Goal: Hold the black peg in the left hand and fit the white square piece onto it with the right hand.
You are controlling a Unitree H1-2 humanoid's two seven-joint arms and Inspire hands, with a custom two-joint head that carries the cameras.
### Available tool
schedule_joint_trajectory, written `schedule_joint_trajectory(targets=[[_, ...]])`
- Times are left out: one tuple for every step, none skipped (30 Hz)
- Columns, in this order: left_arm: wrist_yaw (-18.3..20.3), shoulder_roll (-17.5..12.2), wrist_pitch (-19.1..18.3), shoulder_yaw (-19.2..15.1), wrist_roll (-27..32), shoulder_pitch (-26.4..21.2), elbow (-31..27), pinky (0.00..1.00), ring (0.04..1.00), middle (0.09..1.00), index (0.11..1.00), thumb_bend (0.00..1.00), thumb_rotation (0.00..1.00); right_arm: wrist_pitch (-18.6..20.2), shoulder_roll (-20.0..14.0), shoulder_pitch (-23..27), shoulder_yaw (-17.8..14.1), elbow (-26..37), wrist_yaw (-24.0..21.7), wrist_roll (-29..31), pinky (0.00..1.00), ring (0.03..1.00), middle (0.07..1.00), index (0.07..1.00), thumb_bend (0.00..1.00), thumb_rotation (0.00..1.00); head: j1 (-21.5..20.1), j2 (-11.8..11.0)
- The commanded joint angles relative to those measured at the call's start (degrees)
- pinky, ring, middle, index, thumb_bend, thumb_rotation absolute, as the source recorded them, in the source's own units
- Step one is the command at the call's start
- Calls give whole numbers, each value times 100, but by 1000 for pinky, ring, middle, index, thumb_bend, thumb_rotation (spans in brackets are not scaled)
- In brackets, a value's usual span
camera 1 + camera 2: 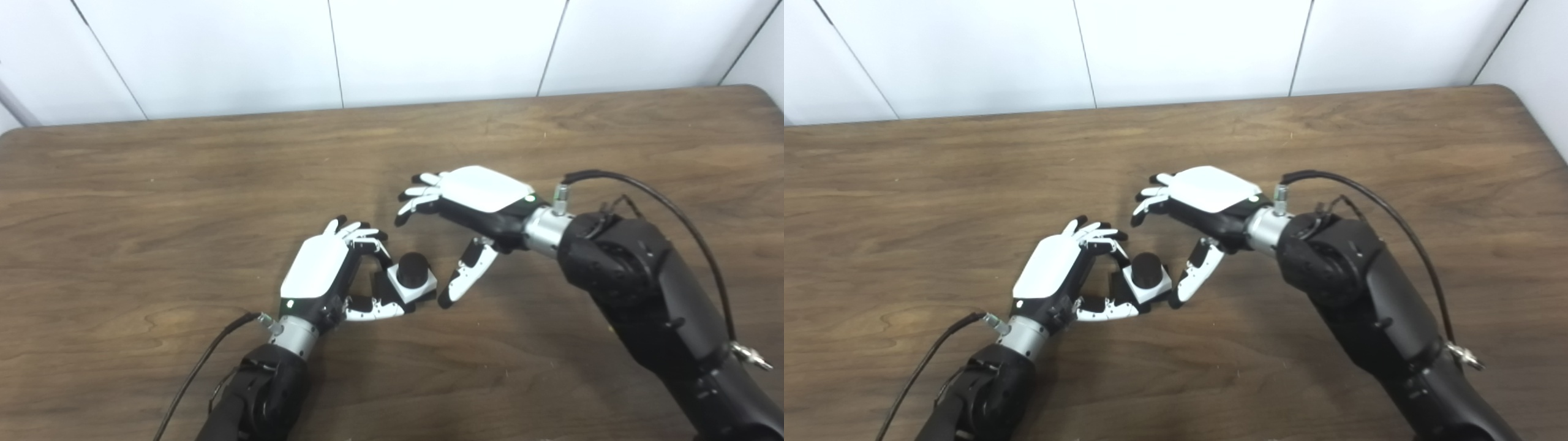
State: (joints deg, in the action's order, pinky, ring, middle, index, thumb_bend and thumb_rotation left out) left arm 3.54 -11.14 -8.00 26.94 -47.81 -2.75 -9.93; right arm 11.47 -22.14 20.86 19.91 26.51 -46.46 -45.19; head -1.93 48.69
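The black peg (413,268) stands just left of the table's middle, and its round top pokes up through the white square piece (424,288), which sits around it. A black base shows under the piece on its left side. My left hand (320,269) is shut on the peg, with fingers curled over the far side and thumb along the near side. My right hand (481,195) hovers open just to the right. Its fingers are spread above and behind the peg, and its thumb tip lies close to the white piece's right edge. Whether they touch is unclear.
The brown wooden table (184,184) fills the view, backed by a white panelled wall (429,49). A black cable (661,202) loops over the right forearm, and another trails from the left wrist.
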Motion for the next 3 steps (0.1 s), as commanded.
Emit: schedule_joint_trajectory(targets=[[313, -82, -4, 96, -3, 150, 169, 1000, 876, 779, 485, 522, 54, 113, -83, 59, -169, 245, 40, 47, 994, 1000, 931, 797, 1000, 378, -10, -4], [321, -78, -25, 93, -8, 150, 165, 1000, 875, 778, 485, 522, 55, 155, -100, 16, -207, 276, 38, 56, 995, 1000, 932, 799, 1000, 380, -10, -4], [317, -76, -34, 87, -12, 148, 168, 1000, 876, 780, 485, 522, 55, 189, -117, -28, -236, 303, 45, 66, 992, 1000, 932, 799, 1000, 380, -30, -17]])
